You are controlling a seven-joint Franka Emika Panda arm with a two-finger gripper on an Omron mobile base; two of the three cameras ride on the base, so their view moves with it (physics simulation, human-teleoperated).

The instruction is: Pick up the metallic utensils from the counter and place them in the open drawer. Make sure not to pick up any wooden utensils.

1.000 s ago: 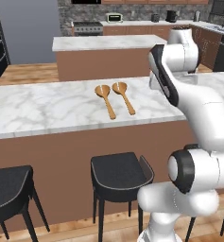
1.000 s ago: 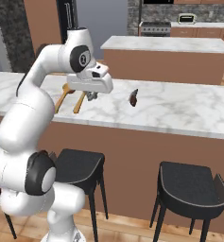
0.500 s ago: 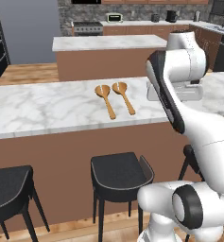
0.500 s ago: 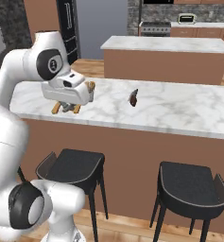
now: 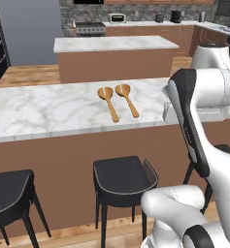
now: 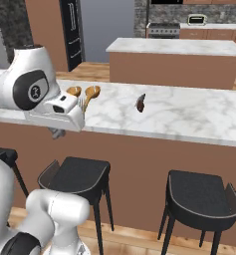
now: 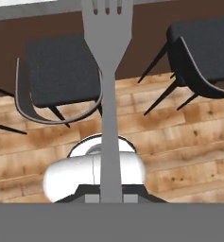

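Carrying fork (image 7: 106,71) | gripper (image 7: 111,196) clamped on its handle, tines outward, above stools (image 7: 61,71) and floor | wooden spoons (image 5: 119,99) lay on counter (image 5: 43,109), dark utensil (image 6: 141,102) further along | drawer unseen | advice: kept fork level, released only over drawer

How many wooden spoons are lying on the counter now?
2: both wooden spoons lie side by side on the marble counter, heads toward the far edge.

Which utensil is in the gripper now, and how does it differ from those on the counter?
The grey metal fork, clamped in the shut gripper. The two spoons on the counter are orange-brown wood.
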